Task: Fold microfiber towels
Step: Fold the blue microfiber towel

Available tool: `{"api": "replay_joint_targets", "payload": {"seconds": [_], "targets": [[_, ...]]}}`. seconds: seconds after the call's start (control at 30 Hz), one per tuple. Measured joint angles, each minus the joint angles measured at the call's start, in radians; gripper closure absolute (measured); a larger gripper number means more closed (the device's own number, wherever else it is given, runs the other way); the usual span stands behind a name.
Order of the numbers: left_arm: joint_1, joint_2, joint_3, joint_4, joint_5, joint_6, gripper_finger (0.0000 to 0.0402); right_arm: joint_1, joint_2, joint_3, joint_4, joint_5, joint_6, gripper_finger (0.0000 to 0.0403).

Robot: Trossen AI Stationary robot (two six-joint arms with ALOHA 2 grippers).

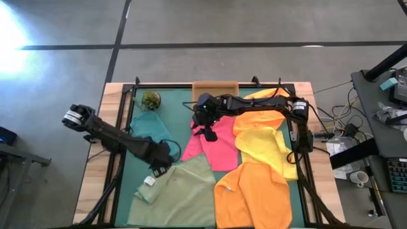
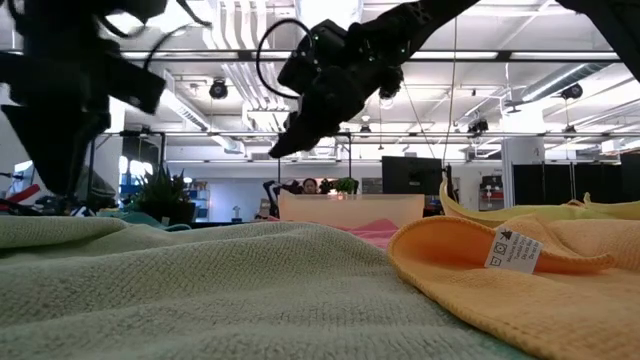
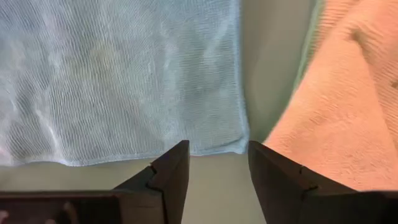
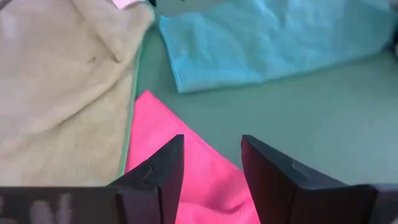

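Observation:
Several microfiber towels lie on the green mat (image 1: 184, 114): teal (image 1: 151, 127) at the far left, pink (image 1: 213, 143) in the middle, sage (image 1: 181, 191) at the near left, yellow (image 1: 264, 143) and orange (image 1: 254, 194) on the right. My left gripper (image 1: 164, 159) points down, open, just off the teal towel's corner (image 3: 239, 146), with bare mat between its fingers and another towel (image 3: 336, 93) beside it. My right gripper (image 1: 205, 130) hangs open above the pink towel (image 4: 180, 155), slanting down, touching nothing.
A tan cardboard tray (image 1: 215, 89) stands at the far edge. A small plant (image 1: 151, 100) sits at the far left of the mat. The sage towel (image 2: 200, 290) and the tagged orange towel (image 2: 540, 290) overlap at the near side. Bare mat (image 4: 311, 106) lies between the teal and pink towels.

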Motion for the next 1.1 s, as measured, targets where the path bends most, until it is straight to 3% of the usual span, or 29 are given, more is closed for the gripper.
{"api": "replay_joint_targets", "payload": {"seconds": [0.4, 0.6, 1.1], "targets": [[-0.199, 0.001, -0.034, -0.009, -0.049, -0.231, 0.0252, 0.047, 0.057, 0.011, 0.183, -0.004, -0.006, 0.0252], [-0.222, 0.000, -0.041, 0.001, -0.093, -0.228, 0.0252, 0.071, 0.140, 0.110, 0.188, -0.080, -0.001, 0.0252], [-0.217, -0.003, -0.169, 0.180, -0.156, -0.232, 0.0252, 0.115, 0.338, 0.318, 0.106, -0.128, -0.020, 0.0252]]}}
